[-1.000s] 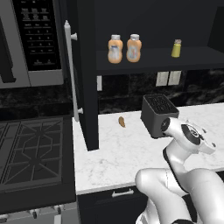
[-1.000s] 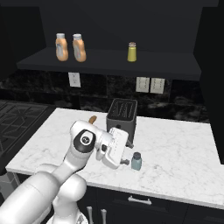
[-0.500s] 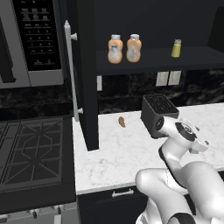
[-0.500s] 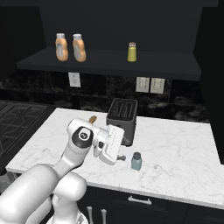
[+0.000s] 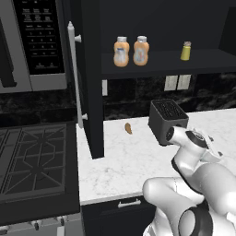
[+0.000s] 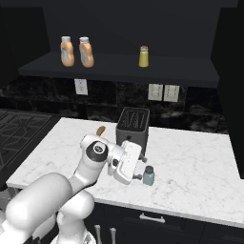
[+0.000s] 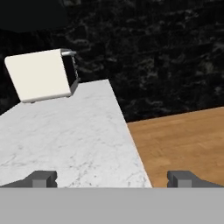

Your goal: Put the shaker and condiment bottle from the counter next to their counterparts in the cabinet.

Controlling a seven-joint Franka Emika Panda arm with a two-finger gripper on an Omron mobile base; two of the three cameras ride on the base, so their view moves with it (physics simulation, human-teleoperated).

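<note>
The pale blue-grey shaker (image 6: 148,176) stands upright on the white marble counter (image 6: 190,162), in front of a black toaster (image 6: 133,126). My gripper (image 6: 139,167) hovers just left of the shaker, open and holding nothing; in the hand view the gripper (image 7: 113,179) has its fingertips (image 7: 41,178) wide apart over the counter's edge. On the cabinet (image 6: 119,66) shelf two near-identical orange bottles (image 6: 67,51) (image 6: 86,51) stand side by side; I cannot tell which is the condiment bottle. The yellow-green shaker (image 6: 143,56) stands further right.
The cabinet door (image 5: 87,92) with its silver bar handle (image 5: 73,73) stands open over the counter's left end. A small brown item (image 5: 128,128) lies left of the toaster (image 5: 167,120). The stove (image 5: 32,156) and microwave (image 5: 39,41) are at left. A white appliance (image 7: 41,74) sits on the counter's far end.
My wrist has turned and the hand has shifted slightly beside the blue-grey shaker. The shaker and the shelf items have not moved, and the jaws stay open.
</note>
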